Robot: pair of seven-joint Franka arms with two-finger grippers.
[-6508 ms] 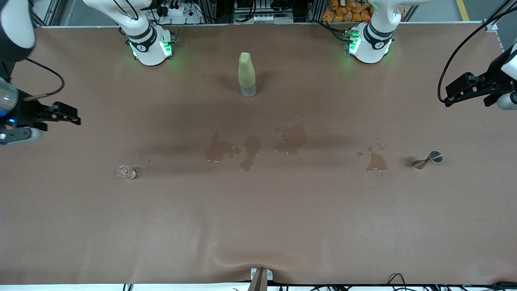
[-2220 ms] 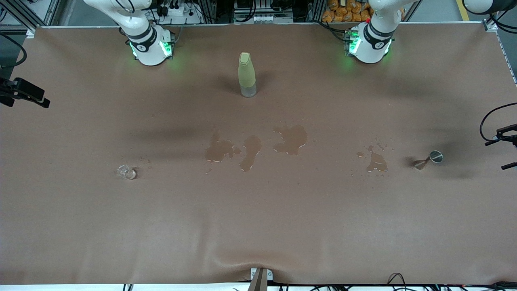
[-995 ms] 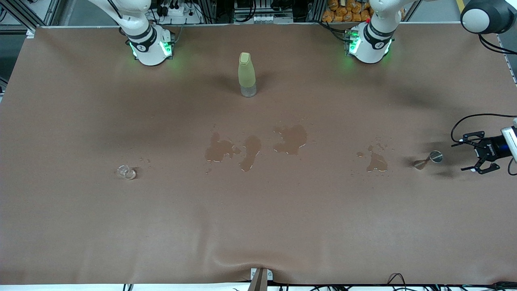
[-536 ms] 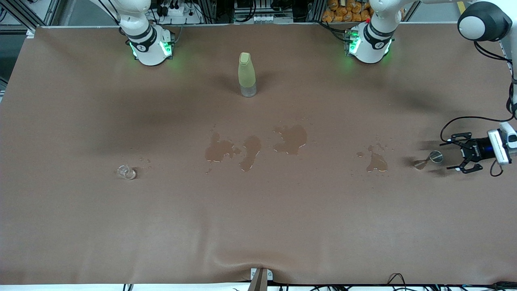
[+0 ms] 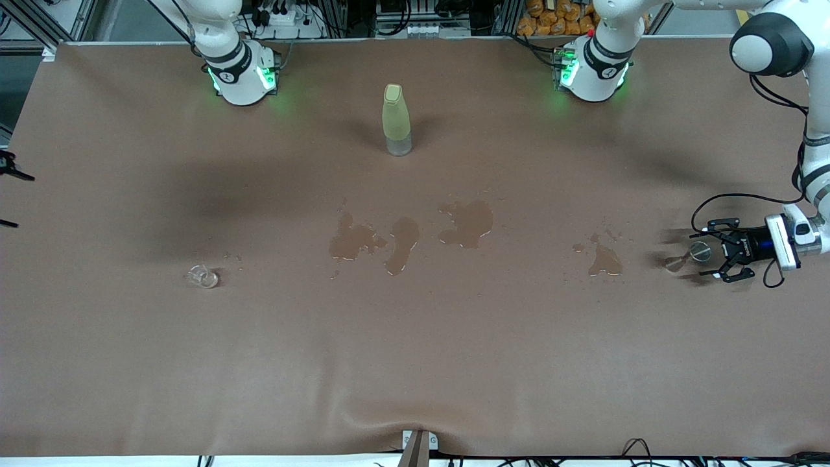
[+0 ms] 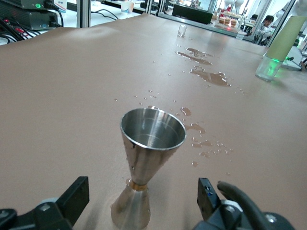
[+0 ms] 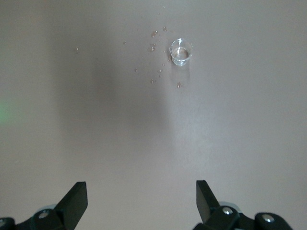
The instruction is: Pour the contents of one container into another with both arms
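A steel jigger [image 5: 691, 255] stands upright toward the left arm's end of the table, its upper cup empty in the left wrist view [image 6: 151, 139]. My left gripper [image 5: 708, 253] is low at the table and open, with one finger on each side of the jigger's lower cone [image 6: 142, 199] and neither touching it. A small clear glass [image 5: 203, 277] stands toward the right arm's end. My right gripper [image 7: 140, 196] is open and empty above the table, looking down at that glass [image 7: 181, 51]. Only its fingertips [image 5: 16, 174] show at the edge of the front view.
A tall pale-green bottle [image 5: 395, 119] with a clear base stands mid-table near the arms' bases. Wet puddles [image 5: 468, 224] and drops lie across the middle of the brown cloth. Another puddle [image 5: 605, 260] lies close to the jigger.
My left gripper has come down toward the jigger and now flanks it. The right gripper's fingertips have come back into the edge of the front view.
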